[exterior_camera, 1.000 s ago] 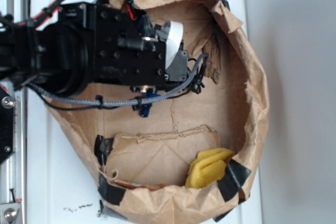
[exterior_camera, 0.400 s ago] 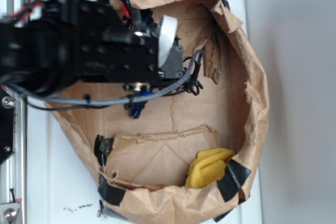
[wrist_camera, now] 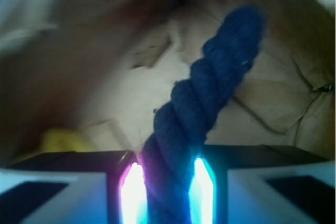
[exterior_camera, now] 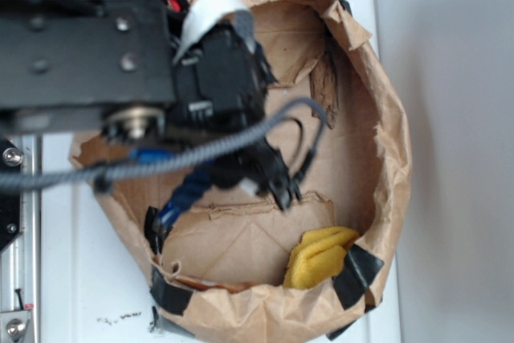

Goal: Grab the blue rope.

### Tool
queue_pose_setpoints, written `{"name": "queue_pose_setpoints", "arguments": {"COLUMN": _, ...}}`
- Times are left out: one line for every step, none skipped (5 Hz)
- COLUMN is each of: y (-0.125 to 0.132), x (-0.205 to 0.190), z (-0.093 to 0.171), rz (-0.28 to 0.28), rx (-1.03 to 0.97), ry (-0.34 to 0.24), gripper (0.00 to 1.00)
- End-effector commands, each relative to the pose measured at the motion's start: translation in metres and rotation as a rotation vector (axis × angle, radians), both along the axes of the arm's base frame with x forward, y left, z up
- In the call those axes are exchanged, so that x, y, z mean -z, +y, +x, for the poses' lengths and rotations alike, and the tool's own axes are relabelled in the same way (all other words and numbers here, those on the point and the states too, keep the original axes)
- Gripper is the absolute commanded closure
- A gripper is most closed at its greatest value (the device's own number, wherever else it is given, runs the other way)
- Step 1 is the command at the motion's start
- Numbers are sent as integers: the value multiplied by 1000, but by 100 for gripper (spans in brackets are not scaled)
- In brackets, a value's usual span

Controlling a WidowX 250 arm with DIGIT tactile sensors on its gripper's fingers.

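The wrist view is looking out between the two claw fingers (wrist_camera: 79,182), which are closing tightly on the blue rope (wrist_camera: 210,98). The dark navy twisted strand is rising from between them, up and to the right, with glowing light showing on either side where it is being pinched. Beyond it, blurred brown paper is filling the view, with a smear of yellow at the lower left.

In the exterior view, the claw (exterior_camera: 269,178) is hanging inside a crumpled brown paper bag (exterior_camera: 385,118) lying open on a white table (exterior_camera: 80,279). The blue rope (exterior_camera: 183,194) is dangling down to the left of the claw, under a grey braided cable (exterior_camera: 201,150). A yellow sponge (exterior_camera: 320,256) is sitting against the bag's lower right wall, beside black tape (exterior_camera: 357,275).
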State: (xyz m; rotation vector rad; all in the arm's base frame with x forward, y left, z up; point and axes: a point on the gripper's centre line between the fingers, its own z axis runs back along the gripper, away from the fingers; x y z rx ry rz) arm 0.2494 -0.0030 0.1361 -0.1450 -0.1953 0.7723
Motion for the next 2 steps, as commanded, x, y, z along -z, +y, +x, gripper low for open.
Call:
{"name": "queue_pose_setpoints", "arguments": {"y": 3, "x": -50, "z": 2, "rz": 51, "rx": 58, "ry": -34, "gripper": 100}}
{"name": "queue_pose_setpoints", "arguments": {"y": 4, "x": -52, "z": -1, "rz": 106, "rx": 31, "ry": -67, "gripper": 100}}
